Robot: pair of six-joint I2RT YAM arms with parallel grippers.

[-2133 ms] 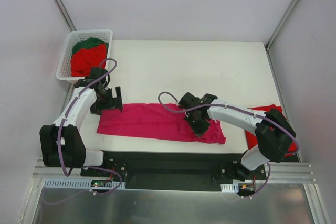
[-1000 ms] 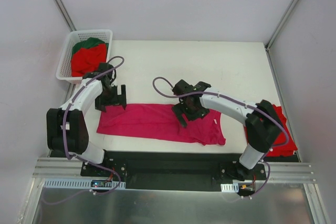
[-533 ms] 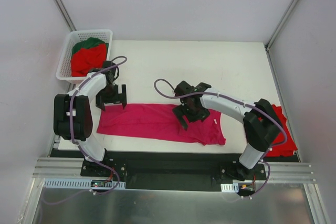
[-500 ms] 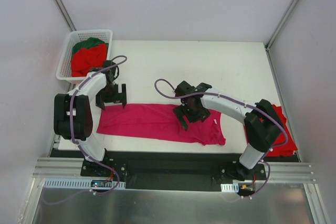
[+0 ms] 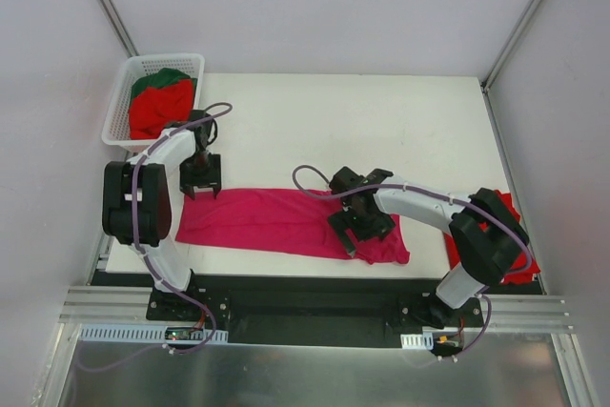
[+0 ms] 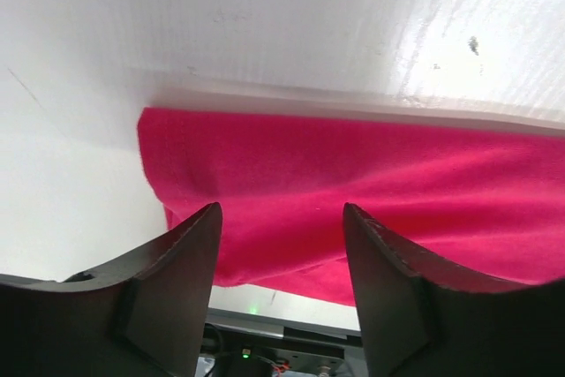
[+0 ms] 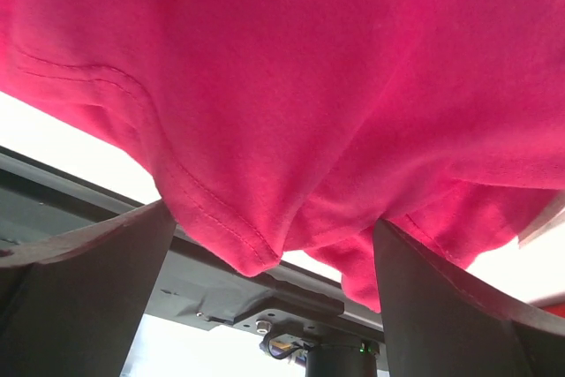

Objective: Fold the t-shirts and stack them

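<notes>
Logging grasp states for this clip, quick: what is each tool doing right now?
Left tool: open, fingers astride the left end of the magenta t-shirt, nothing held.
Right tool: open wide over the shirt's right part, nothing held.

Far half, 11 to 2 o'clock: we see bare white tabletop [image 5: 381, 121], open passage.
10 o'clock corner: white plastic lattice basket [image 5: 116, 102] bars our way.
6 o'clock strip: long magenta-pink t-shirt [image 5: 267, 221] lies across.
4 o'clock edge: red folded t-shirt [image 5: 455, 254], partly under the black-and-white right arm [image 5: 429, 207].
</notes>
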